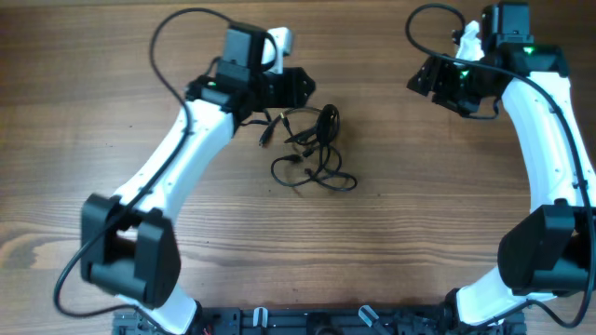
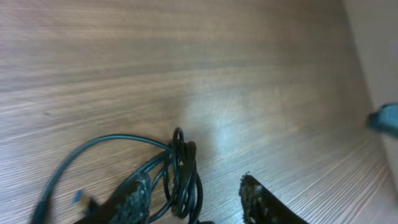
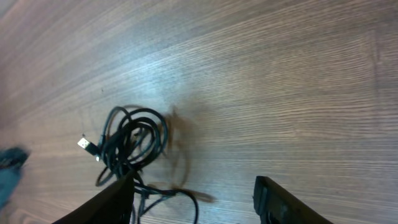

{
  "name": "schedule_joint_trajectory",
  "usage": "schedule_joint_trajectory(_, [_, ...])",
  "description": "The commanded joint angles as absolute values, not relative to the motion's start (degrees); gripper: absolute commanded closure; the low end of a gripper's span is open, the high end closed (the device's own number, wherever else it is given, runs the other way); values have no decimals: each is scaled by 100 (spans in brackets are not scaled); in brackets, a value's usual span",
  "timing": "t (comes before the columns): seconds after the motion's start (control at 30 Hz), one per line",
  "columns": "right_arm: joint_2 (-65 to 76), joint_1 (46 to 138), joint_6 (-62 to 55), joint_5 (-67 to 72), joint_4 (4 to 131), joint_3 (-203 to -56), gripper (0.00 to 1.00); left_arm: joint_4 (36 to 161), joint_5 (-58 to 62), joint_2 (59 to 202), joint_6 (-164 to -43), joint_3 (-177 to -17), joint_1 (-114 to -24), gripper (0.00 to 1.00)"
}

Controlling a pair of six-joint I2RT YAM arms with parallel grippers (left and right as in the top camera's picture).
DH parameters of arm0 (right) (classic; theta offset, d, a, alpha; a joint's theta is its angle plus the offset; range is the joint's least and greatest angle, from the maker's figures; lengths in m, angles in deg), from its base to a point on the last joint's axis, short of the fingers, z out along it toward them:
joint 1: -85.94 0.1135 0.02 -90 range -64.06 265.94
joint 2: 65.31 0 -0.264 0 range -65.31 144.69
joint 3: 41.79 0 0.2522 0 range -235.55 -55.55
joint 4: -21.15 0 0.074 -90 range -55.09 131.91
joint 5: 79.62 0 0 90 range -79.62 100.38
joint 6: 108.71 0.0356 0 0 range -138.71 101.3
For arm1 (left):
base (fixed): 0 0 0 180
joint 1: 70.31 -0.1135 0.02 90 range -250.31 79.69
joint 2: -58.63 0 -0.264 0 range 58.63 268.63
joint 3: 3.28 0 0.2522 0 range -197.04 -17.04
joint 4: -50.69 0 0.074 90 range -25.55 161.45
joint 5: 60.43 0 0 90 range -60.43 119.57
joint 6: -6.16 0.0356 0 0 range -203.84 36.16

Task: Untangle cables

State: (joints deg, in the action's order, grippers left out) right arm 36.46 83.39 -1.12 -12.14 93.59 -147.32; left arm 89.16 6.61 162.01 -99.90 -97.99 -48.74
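Observation:
The cables (image 1: 314, 147) lie on the wooden table between the arms: a tight black knot at the top, loose loops below it, and a plug end pointing left. My left gripper (image 1: 300, 88) hovers just up and left of the knot. In the left wrist view its fingers (image 2: 132, 198) stand apart, with cable loops (image 2: 183, 177) between them near the left finger, not clamped. My right gripper (image 1: 424, 79) is off to the right, apart from the cables. Its jaws (image 3: 194, 182) are partly open, and the bundle (image 3: 130, 142) lies beyond its left finger.
Thick black arm wires arc above each arm (image 1: 172, 42) (image 1: 424, 19). A black rail (image 1: 307, 321) runs along the table's front edge. A blurred teal shape (image 2: 385, 118) shows at the right edge of the left wrist view.

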Motion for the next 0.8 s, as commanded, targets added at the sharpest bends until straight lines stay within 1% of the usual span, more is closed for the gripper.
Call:
schedule_joint_trajectory(0.0, [3561,8344,-525,-1387,9391,-14804,36,8442,685,16791,-9509,-9825,-4536,42])
schedule_joint_trajectory(0.07, [3561,8344,-527,-1387,9391,-14804,36,8324,652,16950,-9238,-9825,-4402,38])
schedule_joint_trajectory(0.13, [3561,8344,-643,-1389,9418,-14804,36,8298,676,17134,-8757,-9825,-4262,38])
schedule_joint_trajectory(0.2, [3561,8346,-656,-1391,9448,-14799,36,8306,1026,17298,-8593,-9825,-4212,43])
schedule_joint_trajectory(0.3, [3561,8346,-669,-1391,9464,-14788,35,8285,1363,17342,-8573,-9825,-4219,46])
schedule_joint_trajectory(0.47, [3561,8346,-669,-1393,9483,-14788,35,8265,1367,17484,-8554,-9825,-4219,61])
schedule_joint_trajectory(0.53, [3561,8346,-669,-1393,9490,-14788,35,8206,1367,17569,-8556,-9825,-4219,73])
schedule_joint_trajectory(0.57, [3561,8346,-669,-1393,9499,-14788,35,8175,1406,17578,-8560,-9825,-4223,85])
schedule_joint_trajectory(0.6, [3561,8346,-667,-1393,9503,-14788,35,8142,1404,17578,-8582,-9825,-4223,94])
schedule_joint_trajectory(0.63, [3561,8346,-669,-1393,9503,-14788,35,8114,1402,17578,-8617,-9825,-4223,96])
schedule_joint_trajectory(0.7, [3561,8346,-669,-1415,9503,-14788,35,8118,1402,17578,-8630,-9825,-4223,96])
schedule_joint_trajectory(0.77, [3561,8352,-667,-1430,9516,-14788,35,8057,1402,17576,-8954,-9827,-4243,96])
